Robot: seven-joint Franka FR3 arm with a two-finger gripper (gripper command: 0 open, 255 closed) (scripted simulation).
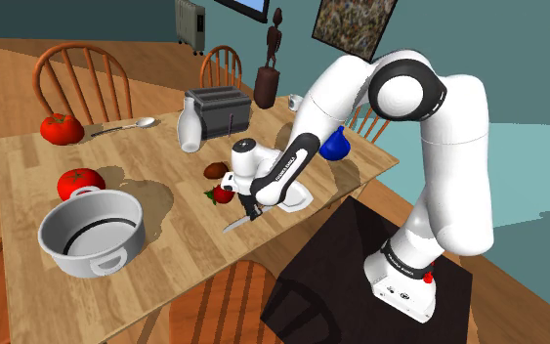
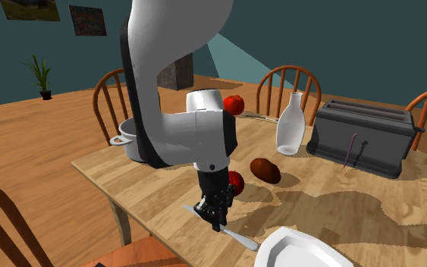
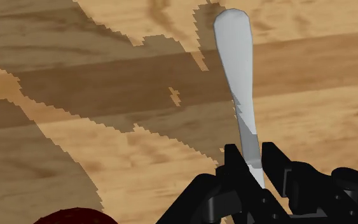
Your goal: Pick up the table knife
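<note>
- Wooden table (image 1: 28,166): carries all the items listed below; wooden chairs (image 1: 82,73) stand along its far side in the shoulder view.
- White arm (image 1: 439,147): rises from the dark stand (image 1: 341,264) at the shoulder view's lower right and bends down over the table's near edge.
- Grey pot (image 1: 92,233): two-handled, upright, at the table corner on the shoulder view's left, well apart from the hand.
- Toaster (image 1: 217,107): grey, at the far side of the table, with a white bottle (image 1: 190,130) just beside it.
- White plate (image 2: 302,250): at the table's near edge, partly under the arm in the shoulder view.
- Two tomatoes (image 1: 80,183): one near the pot, the other (image 1: 61,127) farther back.
- Small red fruit (image 2: 235,182) and brown lump (image 2: 265,170): near each other, just behind the hand in the second exterior view.
- Gripper (image 3: 252,153): pointed down at the tabletop, its two black fingers (image 3: 233,159) drawn close and clamped on the knife's narrow middle.
- Table knife (image 3: 234,63): pale grey, held between the fingers, its broad rounded end reaching away from the hand over the wood. It lies low over the table between the plate's rim and the red fruit; contact with the table cannot be determined.
</note>
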